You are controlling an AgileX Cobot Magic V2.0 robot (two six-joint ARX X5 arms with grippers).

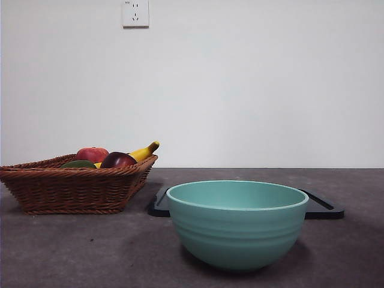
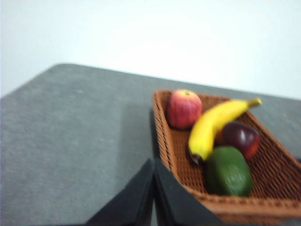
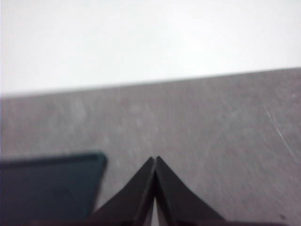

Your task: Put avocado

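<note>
Closest to the front camera is a teal, ribbed ceramic-looking bowl [image 1: 237, 223], sitting on the grey, matte desk [image 1: 72, 252]. Right behind it there's a flat black tray [image 1: 324, 207] poking out on both sides. Off to the side and a bit further back is the brown woven wicker basket [image 1: 72, 189] with the fruit in it. The dark green, dull-skinned oval avocado [image 2: 228, 172] lies inside the basket at the corner end nearest the left arm, right next to a dark maroon round fruit [image 2: 241, 138] and touching the end of a yellow curved banana [image 2: 216, 125]. A red apple [image 2: 184, 108] sits at the far side of the basket.

The left gripper [image 2: 154, 162] hangs over the desk just beside the basket rim, fingers pressed together, holding nothing. The right gripper [image 3: 154, 160] is over bare desk near a tray corner, fingers pinched closed too, empty. Way back there's a white wall with a white power socket [image 1: 135, 13].
</note>
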